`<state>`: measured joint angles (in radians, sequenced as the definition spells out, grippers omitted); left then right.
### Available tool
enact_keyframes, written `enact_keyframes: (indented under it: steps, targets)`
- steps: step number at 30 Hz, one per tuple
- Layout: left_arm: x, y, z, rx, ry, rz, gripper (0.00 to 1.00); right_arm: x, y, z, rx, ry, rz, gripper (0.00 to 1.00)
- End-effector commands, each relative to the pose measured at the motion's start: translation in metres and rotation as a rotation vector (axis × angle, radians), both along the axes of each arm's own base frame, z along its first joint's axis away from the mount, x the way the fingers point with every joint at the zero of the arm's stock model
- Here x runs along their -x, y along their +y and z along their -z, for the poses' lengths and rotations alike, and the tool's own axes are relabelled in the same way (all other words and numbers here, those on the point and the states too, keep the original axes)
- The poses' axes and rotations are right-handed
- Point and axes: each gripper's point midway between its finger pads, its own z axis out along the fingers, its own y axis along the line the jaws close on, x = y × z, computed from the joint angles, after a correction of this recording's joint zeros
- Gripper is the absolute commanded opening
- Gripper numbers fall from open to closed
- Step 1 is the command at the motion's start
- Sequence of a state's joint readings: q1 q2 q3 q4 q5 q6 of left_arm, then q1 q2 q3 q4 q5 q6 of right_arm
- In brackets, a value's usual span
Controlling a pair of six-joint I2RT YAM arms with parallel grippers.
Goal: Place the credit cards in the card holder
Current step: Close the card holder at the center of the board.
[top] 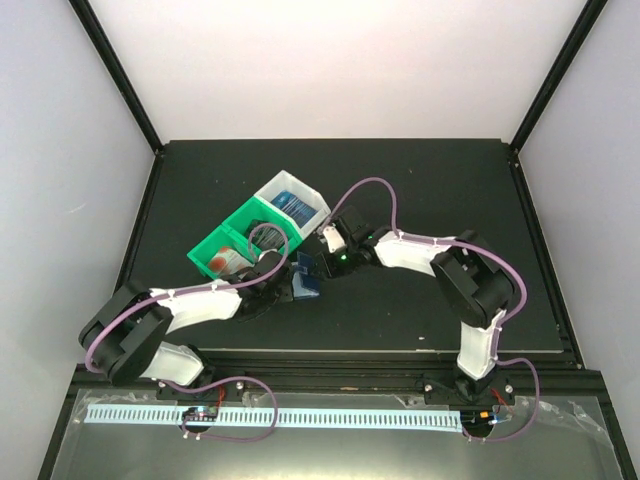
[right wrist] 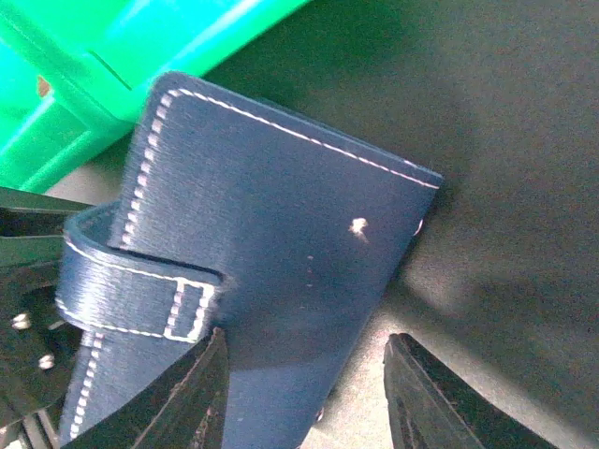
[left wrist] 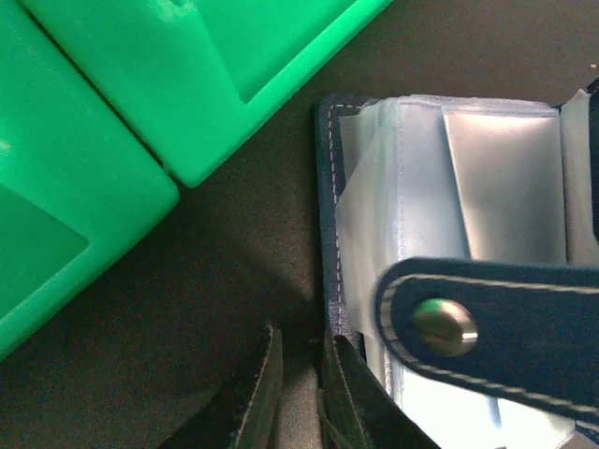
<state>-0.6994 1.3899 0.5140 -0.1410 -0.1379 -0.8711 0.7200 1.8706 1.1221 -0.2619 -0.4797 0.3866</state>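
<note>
Left gripper [left wrist: 301, 354] nearly closed at wallet [left wrist: 487, 187] edge, grip unclear. Right gripper [right wrist: 309, 341] wide apart, straddling a wallet corner, holding nothing. Wallet just beside bin [left wrist: 112, 122]; likely light and floppy, so pinch the cover edge. Cards [top: 292, 205] in bin: thin, probably slick.

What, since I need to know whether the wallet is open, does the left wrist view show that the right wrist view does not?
Only the left wrist view: the card holder seen from its pale inside with clear sleeves, the metal snap on its tab, and the left tool, fingers nearly together at the holder's edge.
Only the right wrist view: the holder's dark blue outer cover with white stitching, and the right tool, fingers well apart.
Both: the card holder, part of the green bin and the dark table.
</note>
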Motion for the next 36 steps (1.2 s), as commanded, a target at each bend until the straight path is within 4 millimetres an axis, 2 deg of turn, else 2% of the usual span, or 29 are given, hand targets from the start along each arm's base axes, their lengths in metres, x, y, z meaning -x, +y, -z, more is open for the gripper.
enact_keyframes:
  steps: [1,10,15,22,27,30,33,36]
  targets:
    - [0.021,0.018,0.028,-0.07,0.108,-0.013,0.14,0.002,0.013,0.008,0.0,0.025,-0.013,0.49]
    - [0.022,0.015,0.032,-0.047,0.108,-0.011,0.14,0.007,0.014,0.04,0.036,0.154,0.077,0.5]
    - [0.024,0.008,0.036,-0.02,0.116,0.023,0.13,0.021,0.025,0.047,-0.063,0.265,0.083,0.5]
    - [0.025,0.001,0.04,0.001,0.125,0.051,0.11,0.036,0.047,0.014,-0.287,0.331,0.002,0.5]
    - [0.025,0.0,0.038,0.021,0.115,0.053,0.11,0.045,0.05,-0.002,-0.363,0.369,-0.032,0.5]
    - [0.025,-0.002,0.036,0.033,0.105,0.058,0.11,0.043,0.047,-0.004,-0.357,0.344,-0.016,0.49]
    - [0.024,-0.004,0.032,0.052,0.089,0.068,0.12,0.033,0.043,-0.003,-0.312,0.271,0.018,0.39]
    - [0.024,-0.003,0.026,0.067,0.064,0.069,0.15,0.019,0.038,-0.011,-0.279,0.16,0.045,0.27]
